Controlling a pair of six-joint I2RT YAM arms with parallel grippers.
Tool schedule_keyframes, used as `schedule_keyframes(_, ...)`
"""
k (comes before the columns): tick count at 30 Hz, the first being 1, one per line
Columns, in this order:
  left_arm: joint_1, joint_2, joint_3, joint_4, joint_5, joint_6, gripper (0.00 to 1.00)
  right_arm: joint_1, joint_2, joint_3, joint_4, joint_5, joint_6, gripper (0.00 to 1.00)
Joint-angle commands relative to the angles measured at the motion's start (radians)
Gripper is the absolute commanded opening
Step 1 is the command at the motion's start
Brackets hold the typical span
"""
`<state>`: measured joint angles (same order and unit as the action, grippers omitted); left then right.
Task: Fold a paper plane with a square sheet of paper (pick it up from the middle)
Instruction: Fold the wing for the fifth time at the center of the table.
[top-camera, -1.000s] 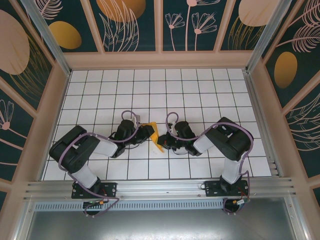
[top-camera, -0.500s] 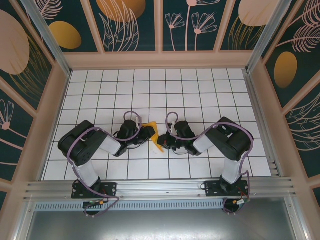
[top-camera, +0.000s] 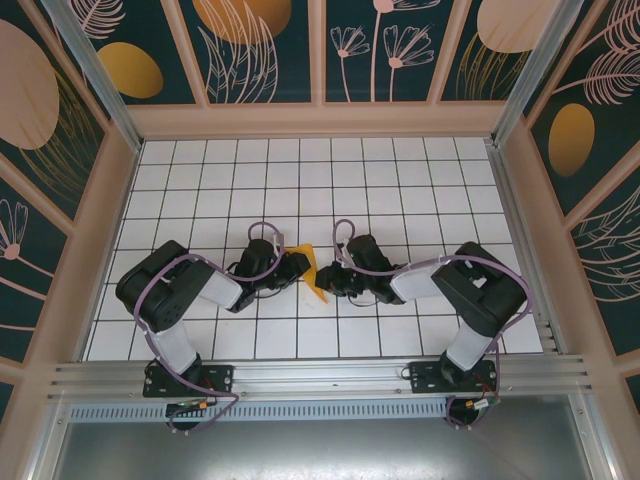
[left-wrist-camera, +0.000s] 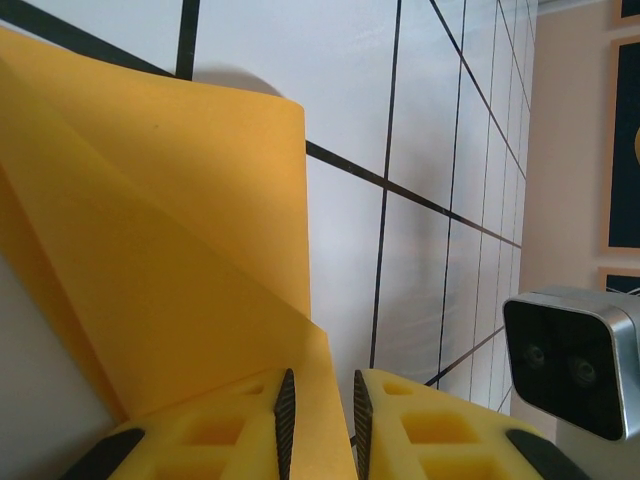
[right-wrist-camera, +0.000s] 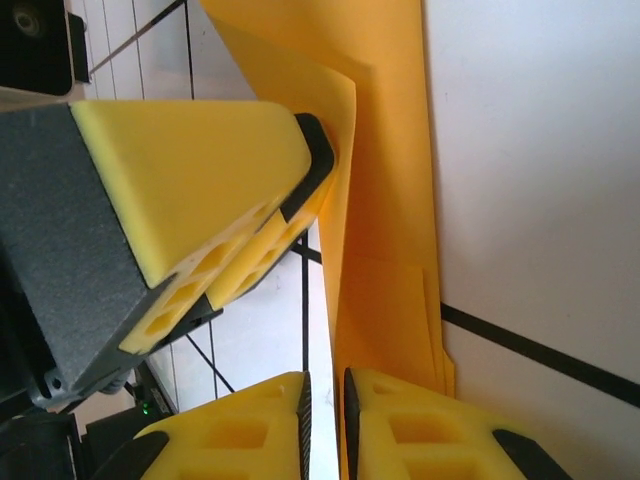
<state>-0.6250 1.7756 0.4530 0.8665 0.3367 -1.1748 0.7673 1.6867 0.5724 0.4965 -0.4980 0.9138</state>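
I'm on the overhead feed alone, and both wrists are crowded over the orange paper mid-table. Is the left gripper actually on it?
Observer: The left wrist camera shows the folded paper running down between the pads of the left gripper. I can't tell whether they squeeze it.
Operator: And the right side, is that one clamped?
Observer: On the right wrist camera the right gripper has its jaws a slit apart, with white tile showing through the gap. The paper's edge lies along one pad.
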Motion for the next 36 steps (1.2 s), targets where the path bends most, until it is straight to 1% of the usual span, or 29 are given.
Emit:
schedule_keyframes(1, -0.007, 0.033, 0.013, -0.102, -0.039, 0.038, 0.27, 0.003, -0.024, 0.014, -0.056, -0.018, -0.042, 0.15)
schedule_keyframes(2, -0.007, 0.033, 0.014, -0.106, -0.041, 0.039, 0.27, 0.004, -0.020, 0.012, -0.050, -0.030, -0.043, 0.13)
schedule_keyframes(4, -0.007, 0.031, 0.016, -0.110, -0.042, 0.041, 0.27, 0.006, -0.005, 0.016, -0.063, -0.040, -0.054, 0.11)
schedule_keyframes(7, -0.007, 0.029, 0.021, -0.119, -0.041, 0.042, 0.27, 0.013, 0.020, 0.013, -0.106, -0.015, -0.075, 0.08)
schedule_keyframes(10, -0.007, 0.027, 0.021, -0.124, -0.042, 0.043, 0.26, 0.021, 0.056, 0.004, -0.096, -0.039, -0.088, 0.08)
schedule_keyframes(15, -0.008, 0.024, 0.024, -0.136, -0.044, 0.044, 0.26, 0.029, 0.090, 0.010, -0.141, -0.013, -0.101, 0.07)
schedule_keyframes(17, -0.007, 0.021, 0.021, -0.138, -0.046, 0.043, 0.26, 0.030, 0.086, 0.021, -0.178, 0.008, -0.109, 0.08)
schedule_keyframes(19, -0.007, 0.019, 0.021, -0.140, -0.046, 0.043, 0.26, 0.030, 0.066, 0.025, -0.187, 0.004, -0.107, 0.09)
schedule_keyframes(22, -0.007, 0.013, 0.020, -0.145, -0.047, 0.044, 0.26, 0.030, 0.003, 0.030, -0.195, 0.002, -0.097, 0.11)
schedule_keyframes(26, -0.007, 0.013, 0.020, -0.150, -0.048, 0.046, 0.26, 0.029, -0.057, 0.049, -0.237, 0.002, -0.111, 0.13)
schedule_keyframes(30, -0.007, 0.012, 0.020, -0.150, -0.048, 0.045, 0.26, 0.032, -0.057, 0.048, -0.253, -0.012, -0.111, 0.13)
schedule_keyframes(35, -0.007, 0.009, 0.022, -0.150, -0.047, 0.047, 0.26, 0.039, -0.019, 0.031, -0.253, -0.013, -0.104, 0.13)
schedule_keyframes(36, -0.007, 0.010, 0.021, -0.150, -0.048, 0.045, 0.26, 0.042, -0.012, 0.028, -0.259, -0.004, -0.103, 0.11)
